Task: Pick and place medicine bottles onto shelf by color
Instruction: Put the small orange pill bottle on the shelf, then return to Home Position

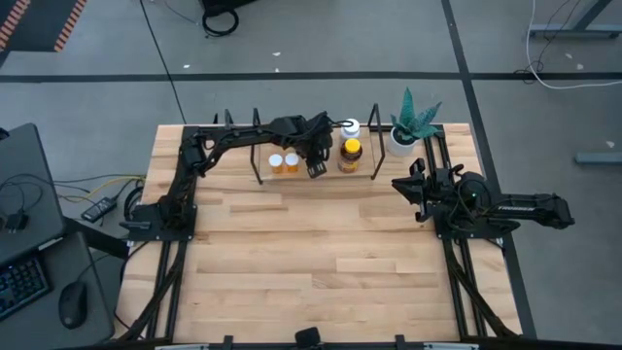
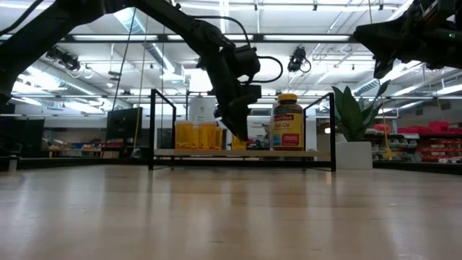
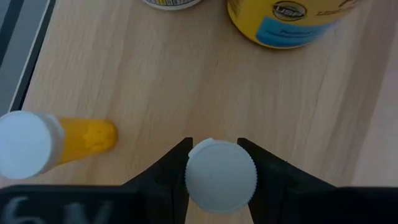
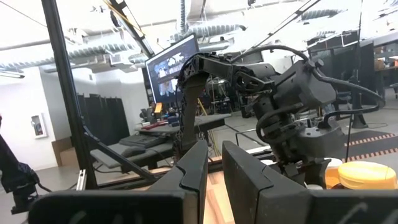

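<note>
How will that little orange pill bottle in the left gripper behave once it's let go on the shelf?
The orange pill bottle looks like light plastic, so the left gripper probably needs little force. Narrow for its height, it may tip if nudged. Being round, it would likely roll across the shelf if it fell.

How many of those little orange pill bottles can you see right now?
3. Two stand side by side on the shelf. The third bottle sits between the left gripper's fingers, beside them. More may hide behind the arm.
</note>
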Tool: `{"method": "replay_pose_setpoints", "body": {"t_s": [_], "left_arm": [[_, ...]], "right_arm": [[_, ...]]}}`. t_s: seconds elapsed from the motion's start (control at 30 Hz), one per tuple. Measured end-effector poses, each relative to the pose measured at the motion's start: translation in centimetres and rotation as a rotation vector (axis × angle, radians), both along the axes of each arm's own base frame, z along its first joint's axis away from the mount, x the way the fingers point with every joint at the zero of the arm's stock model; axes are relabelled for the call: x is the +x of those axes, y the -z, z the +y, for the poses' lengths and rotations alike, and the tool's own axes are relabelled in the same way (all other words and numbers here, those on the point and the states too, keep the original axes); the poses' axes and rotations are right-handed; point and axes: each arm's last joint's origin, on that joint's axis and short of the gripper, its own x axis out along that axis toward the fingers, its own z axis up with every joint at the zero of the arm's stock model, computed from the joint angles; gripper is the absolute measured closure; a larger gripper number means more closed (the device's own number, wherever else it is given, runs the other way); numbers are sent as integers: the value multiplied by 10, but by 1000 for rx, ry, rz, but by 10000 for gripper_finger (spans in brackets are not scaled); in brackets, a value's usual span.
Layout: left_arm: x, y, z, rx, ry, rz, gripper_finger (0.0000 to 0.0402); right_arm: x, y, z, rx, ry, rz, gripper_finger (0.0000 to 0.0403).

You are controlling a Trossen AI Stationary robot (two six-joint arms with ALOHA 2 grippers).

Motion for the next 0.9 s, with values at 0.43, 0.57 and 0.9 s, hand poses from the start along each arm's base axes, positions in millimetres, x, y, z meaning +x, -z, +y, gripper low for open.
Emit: {"method": "replay_pose_setpoints", "body": {"t_s": [0.43, 0.57, 0.9], "left_arm": [[2, 0, -4, 10, 30, 5, 230], [1, 0, -5, 8, 32, 12, 189], [-1, 0, -5, 35, 55, 41, 110]], "right_arm": [[0, 0, 0, 0, 0, 0, 346], [0, 0, 0, 0, 0, 0, 346], [0, 0, 0, 0, 0, 0, 346]]}}
